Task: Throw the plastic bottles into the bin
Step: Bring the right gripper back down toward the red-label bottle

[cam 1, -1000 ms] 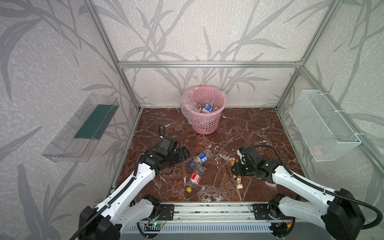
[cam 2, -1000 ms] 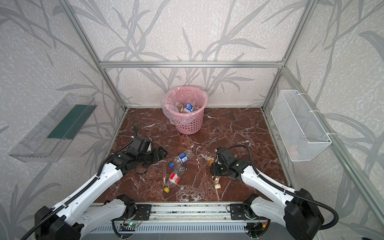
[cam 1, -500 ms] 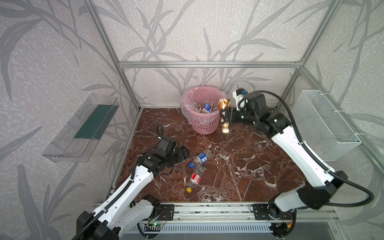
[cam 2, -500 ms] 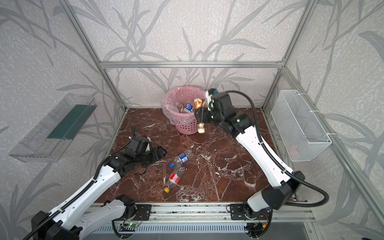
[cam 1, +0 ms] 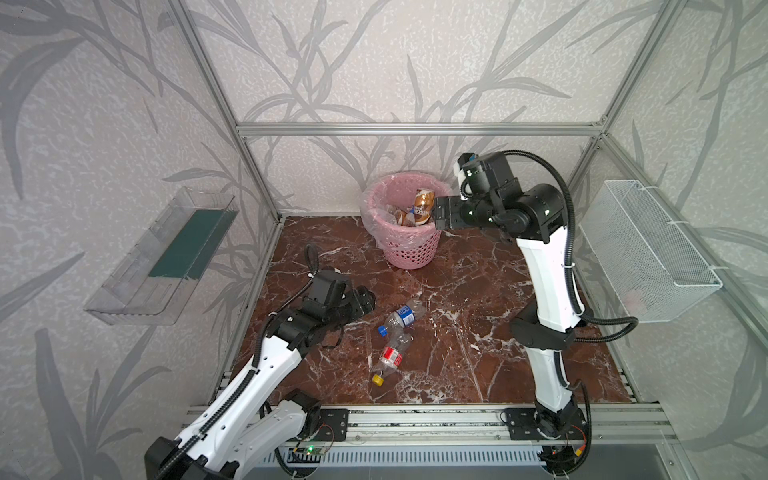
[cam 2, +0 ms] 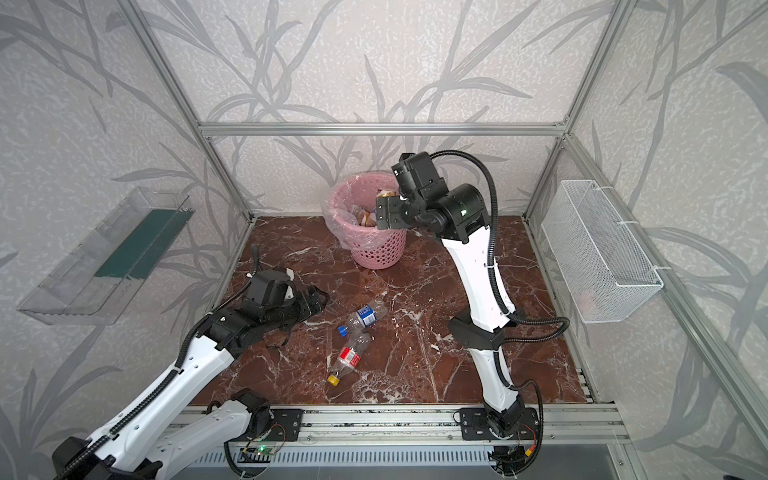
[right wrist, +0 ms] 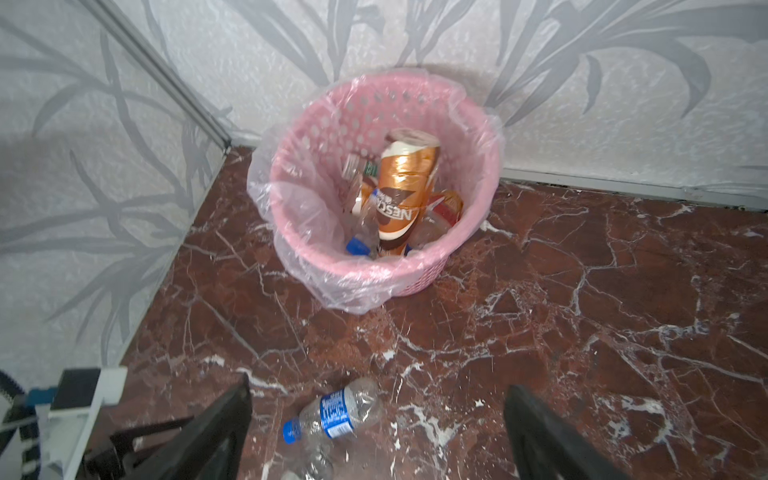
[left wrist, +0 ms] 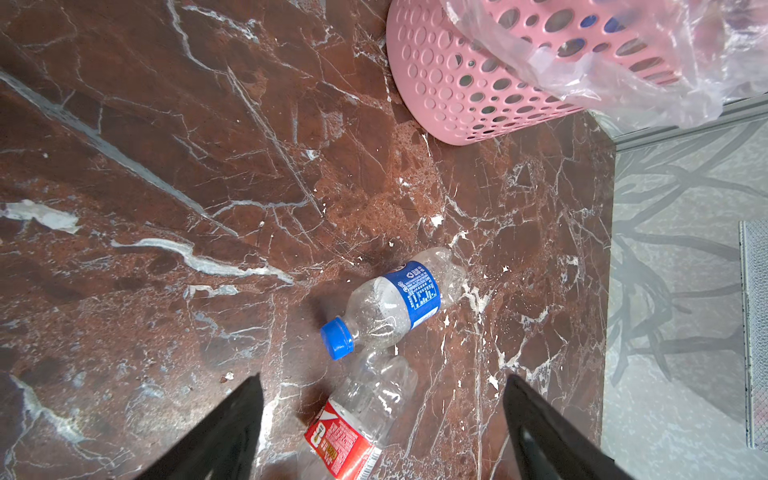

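Orange bottle (right wrist: 409,191) on end inside pink bin (right wrist: 478,124), clear of right gripper (cam 1: 441,212), jaws apart beside rim. Blue-label bottle (left wrist: 399,299) and red-label bottle (left wrist: 353,428) lying side by side on floor, just ahead of left gripper (left wrist: 382,378), jaws apart. Best: straddle blue-label body crosswise, close without nudging neighbour.

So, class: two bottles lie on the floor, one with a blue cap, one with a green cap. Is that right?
No: the red-labelled bottle has a yellow cap, not green, as a top view shows. The blue-labelled bottle has the blue cap.
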You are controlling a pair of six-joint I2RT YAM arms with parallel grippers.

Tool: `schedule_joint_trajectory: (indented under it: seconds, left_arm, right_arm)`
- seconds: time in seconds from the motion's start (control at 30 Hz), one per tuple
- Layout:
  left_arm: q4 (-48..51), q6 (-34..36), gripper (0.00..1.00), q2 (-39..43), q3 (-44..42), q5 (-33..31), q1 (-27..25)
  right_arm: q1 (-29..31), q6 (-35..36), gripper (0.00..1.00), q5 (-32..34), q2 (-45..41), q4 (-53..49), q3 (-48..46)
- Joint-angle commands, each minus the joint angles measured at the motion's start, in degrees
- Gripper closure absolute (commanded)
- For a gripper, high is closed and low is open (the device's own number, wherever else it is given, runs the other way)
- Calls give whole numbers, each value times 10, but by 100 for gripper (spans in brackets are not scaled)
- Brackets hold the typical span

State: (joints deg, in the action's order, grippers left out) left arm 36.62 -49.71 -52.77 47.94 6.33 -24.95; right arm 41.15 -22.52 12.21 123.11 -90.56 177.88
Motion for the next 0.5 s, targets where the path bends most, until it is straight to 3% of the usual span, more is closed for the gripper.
schedule_joint_trajectory:
  seconds: [0.0,0.13,0.27,0.33,0.4,0.47]
  left_arm:
    - [-3,-2,10,11,-17,-5,4]
    - [-4,-1,10,17,-24,-4,6]
    - [3,7,10,18,-24,-5,9]
    - [6,9,10,22,-26,-6,11]
    - [7,10,10,25,-30,-5,14]
    - [8,10,10,27,-32,-4,17]
  right_arm:
    - [13,14,7,49,-5,-125,5]
    - [11,8,8,67,-15,-125,-22]
    - [12,-9,8,101,-56,-110,-164]
    - [9,-1,8,104,-152,-1,-358]
    - [-22,14,12,50,-310,199,-648]
    - [-64,1,14,4,-405,298,-816]
